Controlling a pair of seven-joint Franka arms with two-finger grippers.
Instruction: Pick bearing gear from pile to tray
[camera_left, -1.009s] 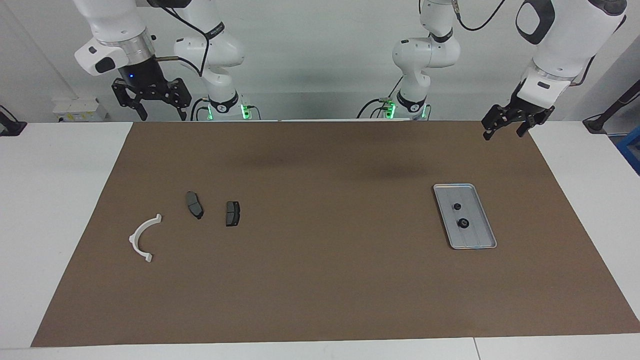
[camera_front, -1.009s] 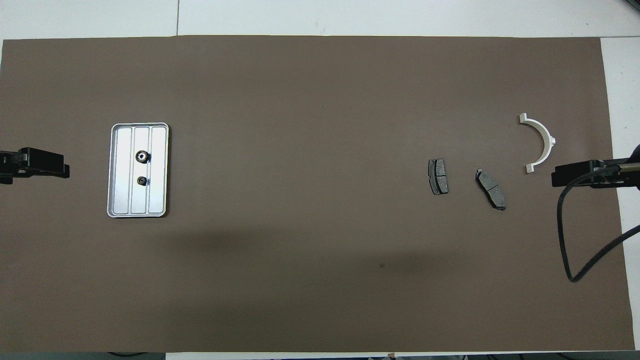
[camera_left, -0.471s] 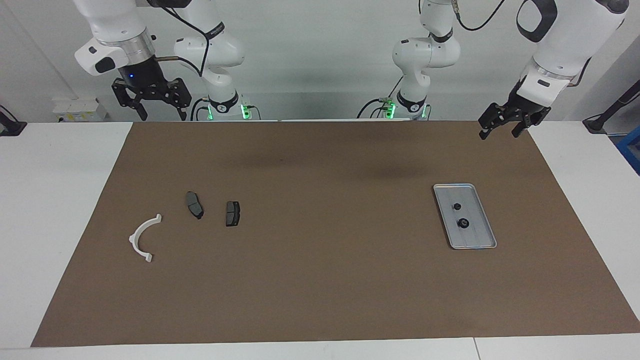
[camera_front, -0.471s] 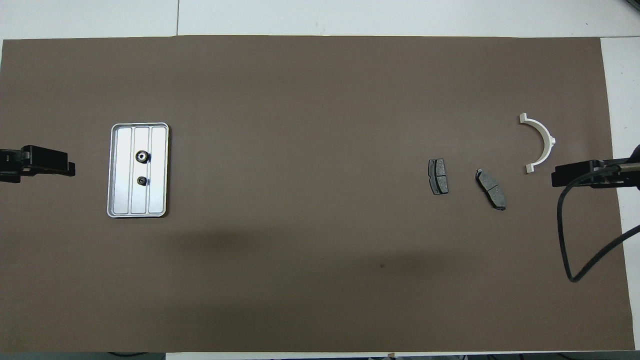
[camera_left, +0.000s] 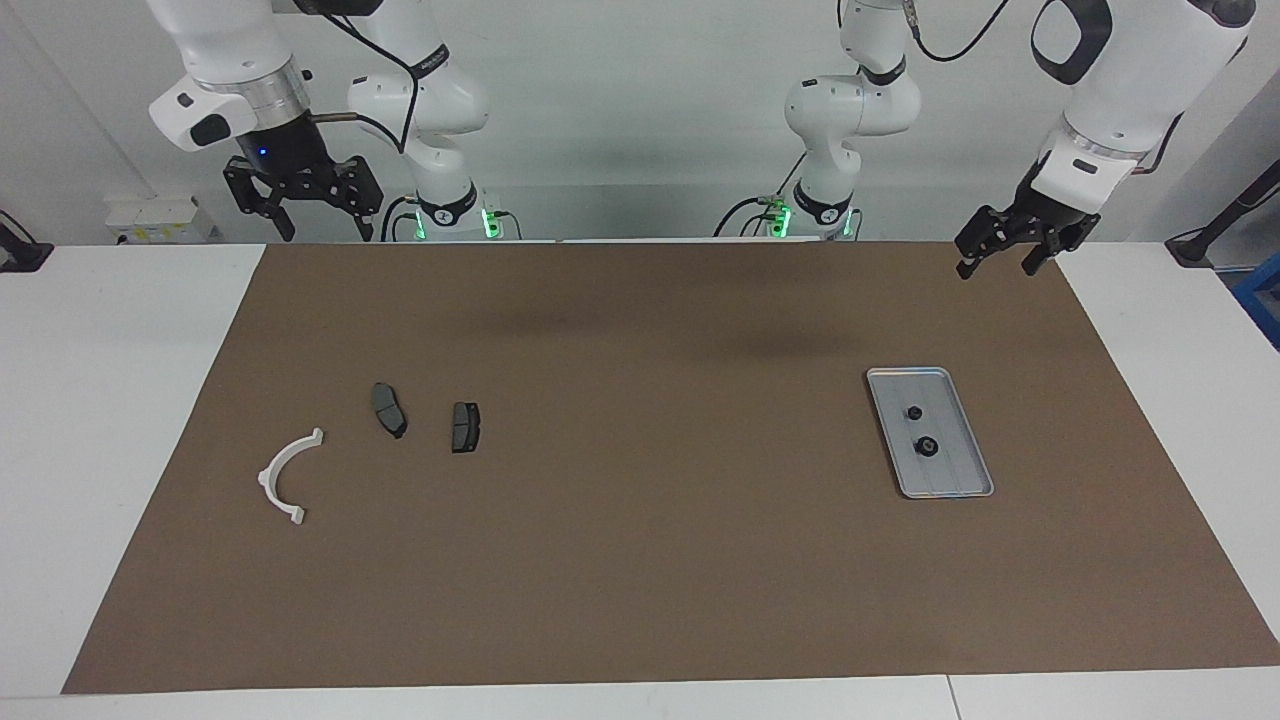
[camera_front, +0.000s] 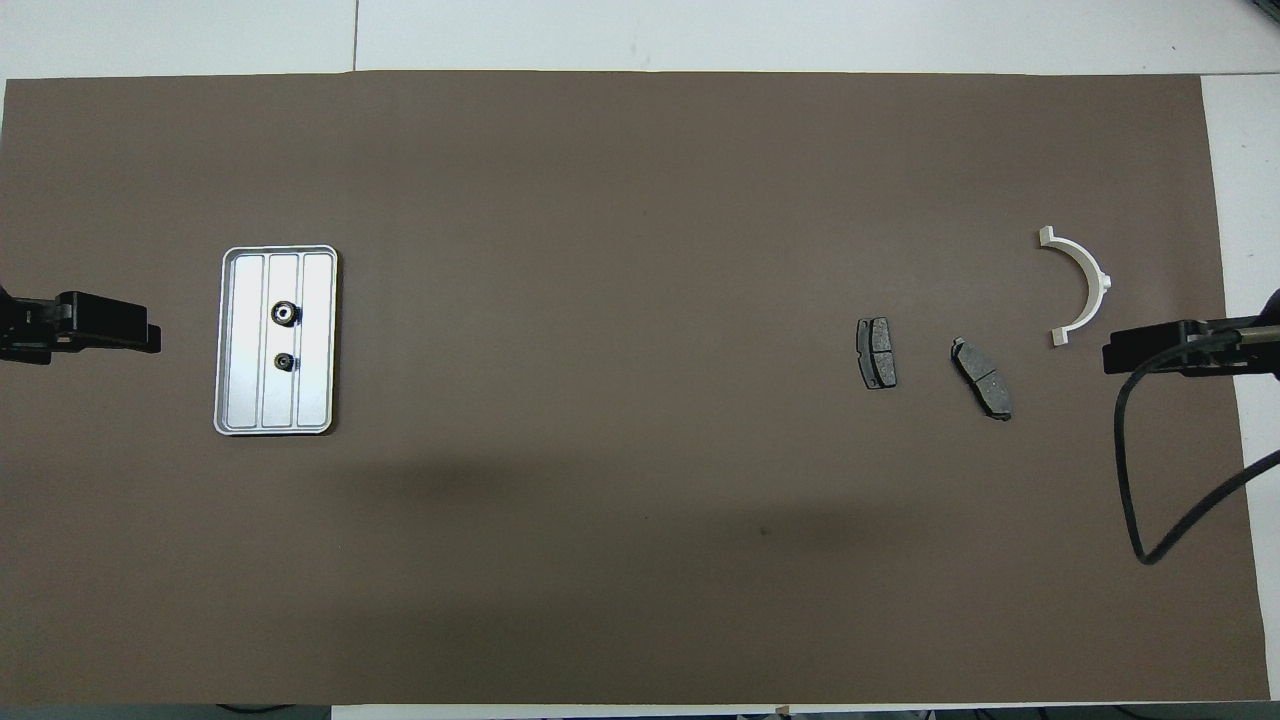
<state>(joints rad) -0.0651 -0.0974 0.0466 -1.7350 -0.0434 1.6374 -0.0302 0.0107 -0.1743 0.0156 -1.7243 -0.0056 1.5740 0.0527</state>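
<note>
The silver tray (camera_left: 952, 478) lies toward the left arm's end of the table and also shows in the overhead view (camera_front: 245, 345). Two small black round pieces (camera_left: 913, 412) (camera_left: 927, 447) lie in it. The pile lies toward the right arm's end: a white arc bracket (camera_left: 288, 476) and two dark grey pad plates (camera_left: 389, 410) (camera_left: 465, 427). My left gripper (camera_left: 994, 268) hangs open and empty, high over the mat's edge beside the tray. My right gripper (camera_left: 322, 230) hangs open and empty, high over the mat's edge beside the pile.
A brown mat (camera_left: 640, 560) covers most of the white table. In the overhead view the right arm's black cable (camera_front: 1135, 470) loops over the mat near the bracket (camera_front: 1082, 285).
My left gripper has drifted a little toward the tray. The right arm and all the parts have not moved.
</note>
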